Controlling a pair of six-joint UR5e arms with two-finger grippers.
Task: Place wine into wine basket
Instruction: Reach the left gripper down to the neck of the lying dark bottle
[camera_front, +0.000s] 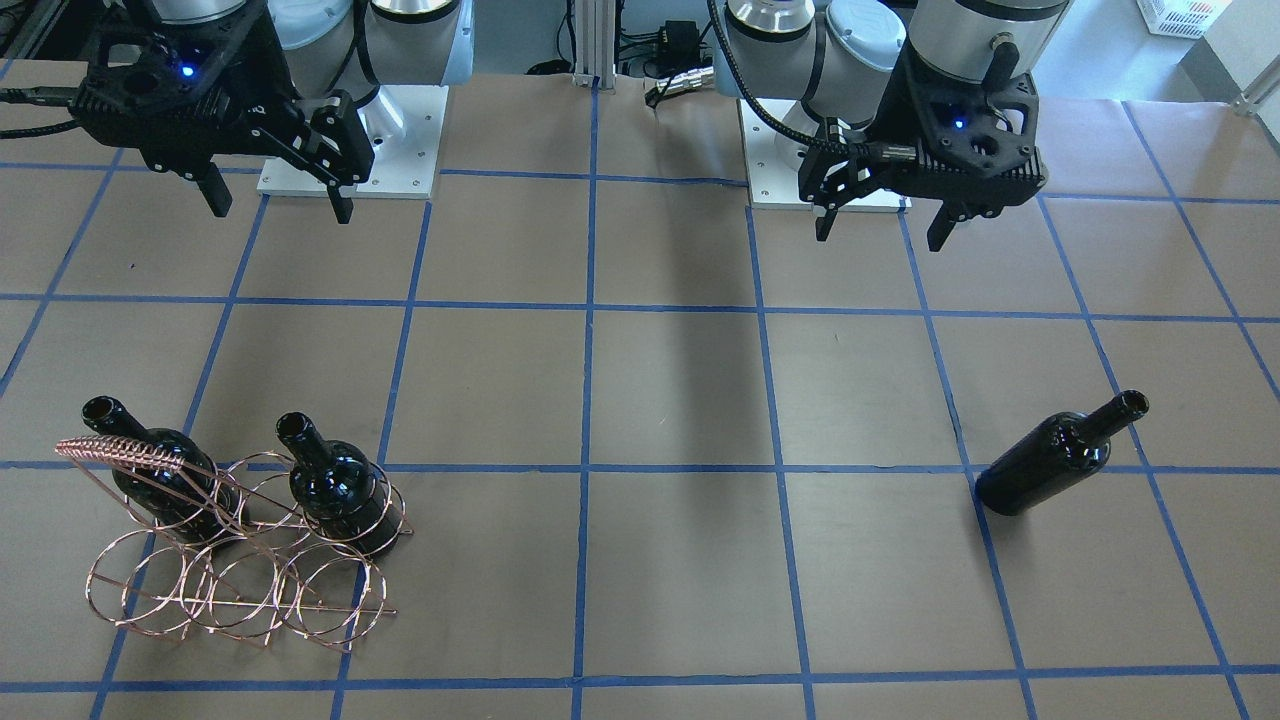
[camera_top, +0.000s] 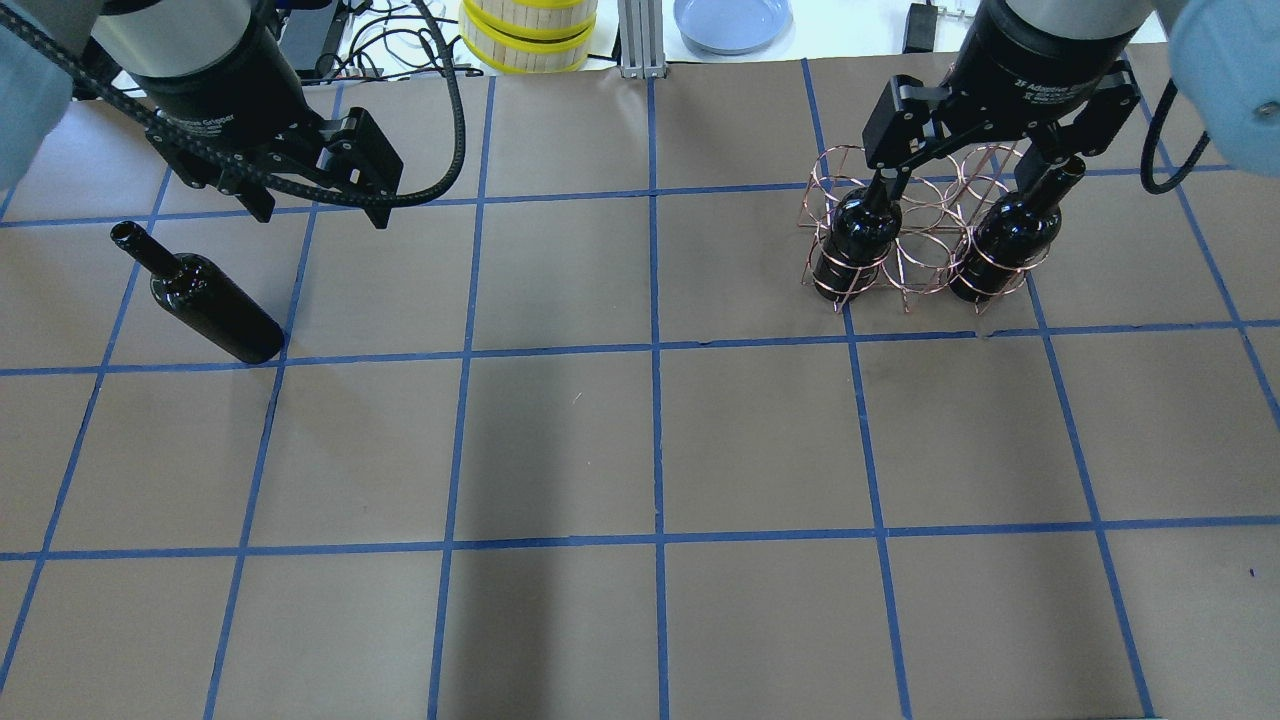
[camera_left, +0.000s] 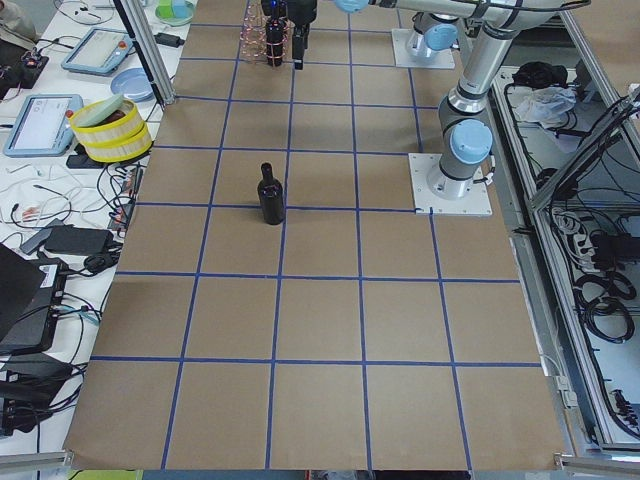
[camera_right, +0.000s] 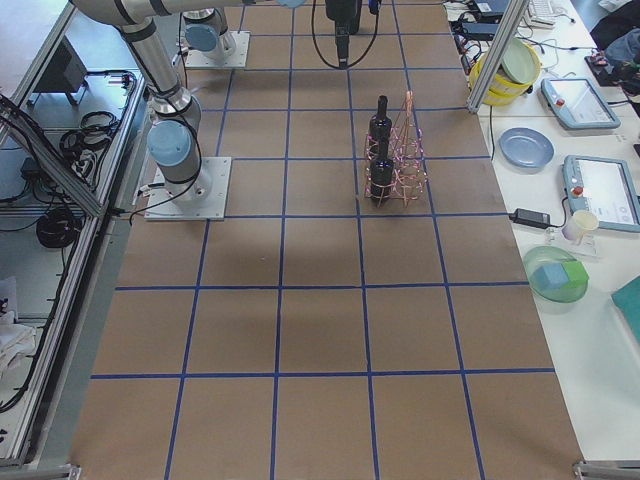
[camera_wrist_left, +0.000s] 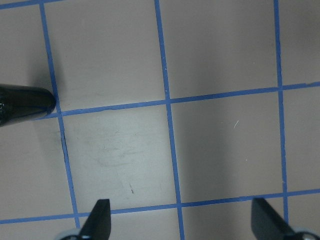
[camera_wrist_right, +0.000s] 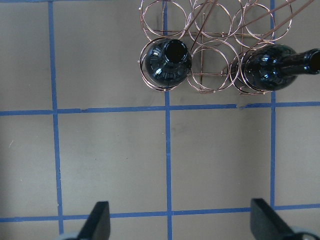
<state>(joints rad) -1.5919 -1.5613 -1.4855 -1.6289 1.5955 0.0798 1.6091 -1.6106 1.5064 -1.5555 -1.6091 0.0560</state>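
Observation:
One wine bottle (camera_front: 1050, 460), glossy near-black, stands alone on the brown table; it also shows in the overhead view (camera_top: 205, 300) and at the left wrist view's left edge (camera_wrist_left: 25, 102). My left gripper (camera_front: 880, 228) hangs open above the table, a little to the robot's side of it, and is empty. The copper wire wine basket (camera_front: 230, 590) holds two more bottles (camera_wrist_right: 166, 62) (camera_wrist_right: 272, 67) in its outer rings, and the ring between them is empty. My right gripper (camera_top: 965, 170) is open and empty, high above the table, to the robot's side of the basket (camera_top: 925, 255).
Blue tape lines grid the brown table cover. The arm bases (camera_front: 350, 140) (camera_front: 800, 165) sit at the robot's edge. Yellow-banded round boxes (camera_top: 528, 35) and a blue plate (camera_top: 732, 20) lie beyond the far edge.

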